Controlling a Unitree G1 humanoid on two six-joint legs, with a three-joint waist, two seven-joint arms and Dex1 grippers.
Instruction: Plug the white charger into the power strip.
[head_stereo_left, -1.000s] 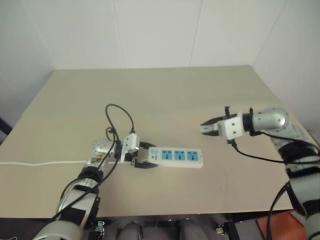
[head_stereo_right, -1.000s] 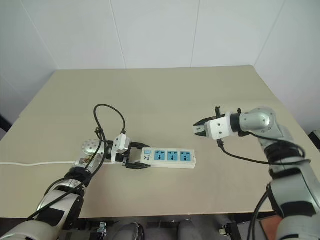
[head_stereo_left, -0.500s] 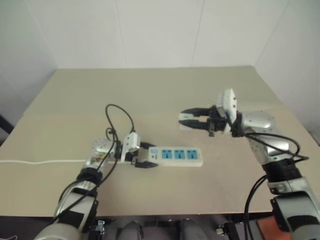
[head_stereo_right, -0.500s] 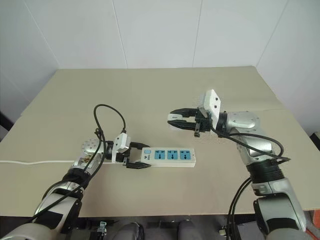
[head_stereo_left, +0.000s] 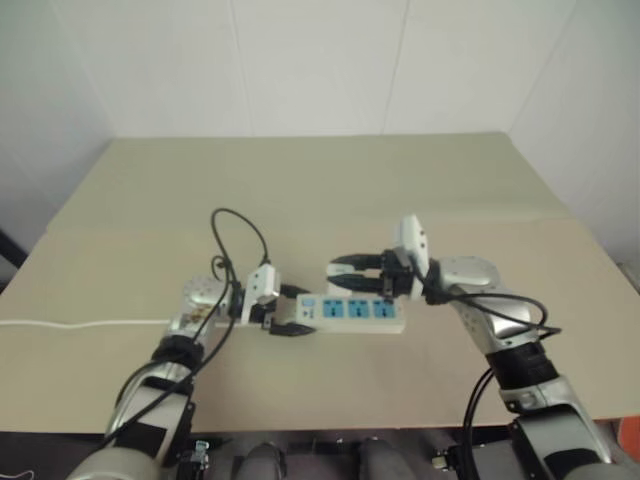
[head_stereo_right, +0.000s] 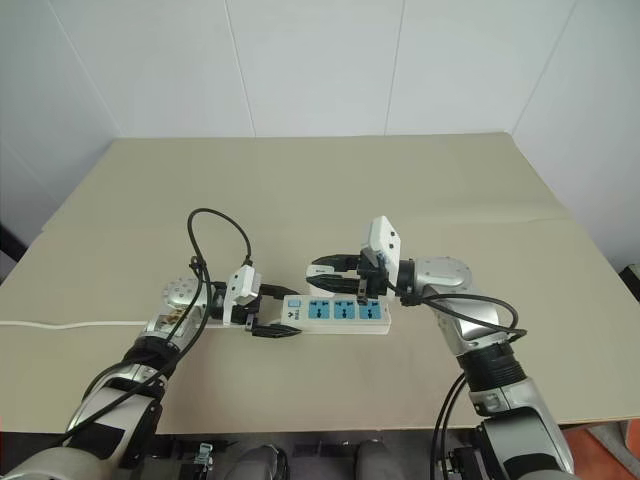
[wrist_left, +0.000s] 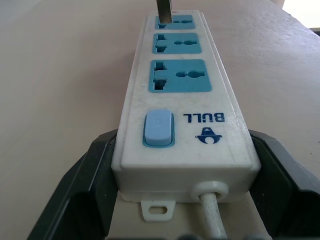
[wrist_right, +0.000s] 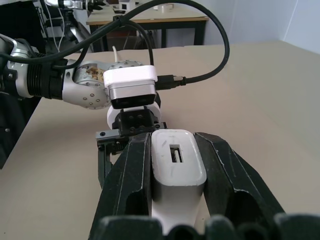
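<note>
The power strip (head_stereo_left: 355, 312) lies on the table, a white bar with three blue sockets (wrist_left: 182, 100). My left gripper (head_stereo_left: 293, 311) is shut on its switch end, one finger on each side (wrist_left: 182, 150). My right gripper (head_stereo_left: 338, 277) hovers just above the strip and points toward my left arm. It is shut on the white charger (wrist_right: 177, 165), whose slot faces the wrist camera. A grey metal prong (wrist_left: 163, 7) stands at the far socket. I cannot tell if it is inside.
The strip's thin white cable (head_stereo_left: 80, 324) runs off the table's left edge. A black cable loop (head_stereo_left: 240, 225) rises from my left wrist. The tan table (head_stereo_left: 300, 180) has open surface behind and to the right of the strip.
My right gripper has swung left and a little toward the front from the right side of the table, rolling at the wrist, and is now over the strip. My left gripper and the strip stayed put.
</note>
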